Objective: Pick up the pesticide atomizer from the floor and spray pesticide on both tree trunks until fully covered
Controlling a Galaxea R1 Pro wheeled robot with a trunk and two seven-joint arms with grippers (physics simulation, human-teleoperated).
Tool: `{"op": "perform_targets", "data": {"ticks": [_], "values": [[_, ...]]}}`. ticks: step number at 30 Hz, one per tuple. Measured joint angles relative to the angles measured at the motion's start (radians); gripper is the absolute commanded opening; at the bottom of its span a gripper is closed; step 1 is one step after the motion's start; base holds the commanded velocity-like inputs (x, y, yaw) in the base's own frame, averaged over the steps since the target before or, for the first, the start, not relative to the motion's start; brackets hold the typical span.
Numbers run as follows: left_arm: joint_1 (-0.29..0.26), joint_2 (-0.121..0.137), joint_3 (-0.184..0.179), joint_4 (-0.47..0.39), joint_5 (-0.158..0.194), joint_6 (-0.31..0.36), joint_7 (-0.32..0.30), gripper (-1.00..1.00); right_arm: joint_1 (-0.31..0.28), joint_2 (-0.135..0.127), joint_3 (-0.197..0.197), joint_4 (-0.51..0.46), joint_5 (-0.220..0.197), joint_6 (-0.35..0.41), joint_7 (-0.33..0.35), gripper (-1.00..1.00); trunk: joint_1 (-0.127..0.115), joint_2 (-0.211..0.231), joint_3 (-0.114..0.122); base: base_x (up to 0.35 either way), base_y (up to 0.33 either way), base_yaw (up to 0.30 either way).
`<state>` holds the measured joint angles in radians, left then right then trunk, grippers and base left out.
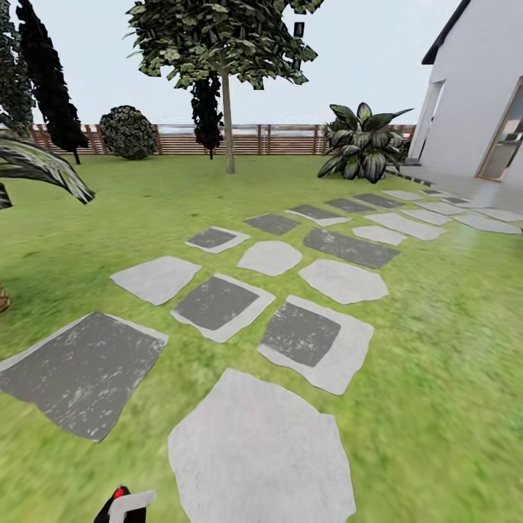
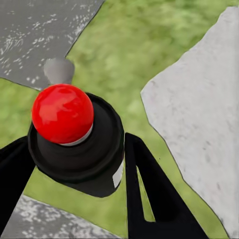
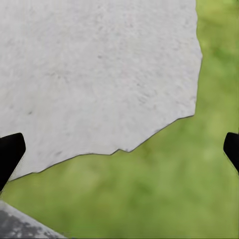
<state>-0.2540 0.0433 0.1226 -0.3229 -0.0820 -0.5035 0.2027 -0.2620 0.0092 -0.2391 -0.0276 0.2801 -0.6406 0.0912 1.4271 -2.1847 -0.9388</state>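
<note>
Left pincer (image 2: 74, 169) pinched the pesticide atomizer (image 2: 74, 139), red top up, carried over lawn and stepping stones (image 1: 261, 443) toward the tree (image 1: 227, 116), probably. Right pincer (image 3: 119, 149) spread, empty, kept clear.

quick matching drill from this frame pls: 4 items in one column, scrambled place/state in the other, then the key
Items
1. pesticide atomizer
2. right gripper
3. tree
4. broad-leaf plant

Place or state
A. standing on the lawn in front of the wooden fence
B. jaws apart, nothing between them, over a pale stepping stone and grass
C. beside the corner of the house
D. held between the jaws of the left gripper

Pairs: 1-D, 2-B, 3-A, 4-C
</note>
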Motion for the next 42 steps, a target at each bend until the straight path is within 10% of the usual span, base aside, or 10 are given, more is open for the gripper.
{"op": "perform_targets", "data": {"ticks": [42], "values": [[0.000,0.000,0.000,0.000,0.000,0.000,0.000,-1.00,0.000,0.000,0.000,0.000,0.000,0.000,0.000,1.00,0.000,0.000,0.000,0.337,0.000,0.000]]}}
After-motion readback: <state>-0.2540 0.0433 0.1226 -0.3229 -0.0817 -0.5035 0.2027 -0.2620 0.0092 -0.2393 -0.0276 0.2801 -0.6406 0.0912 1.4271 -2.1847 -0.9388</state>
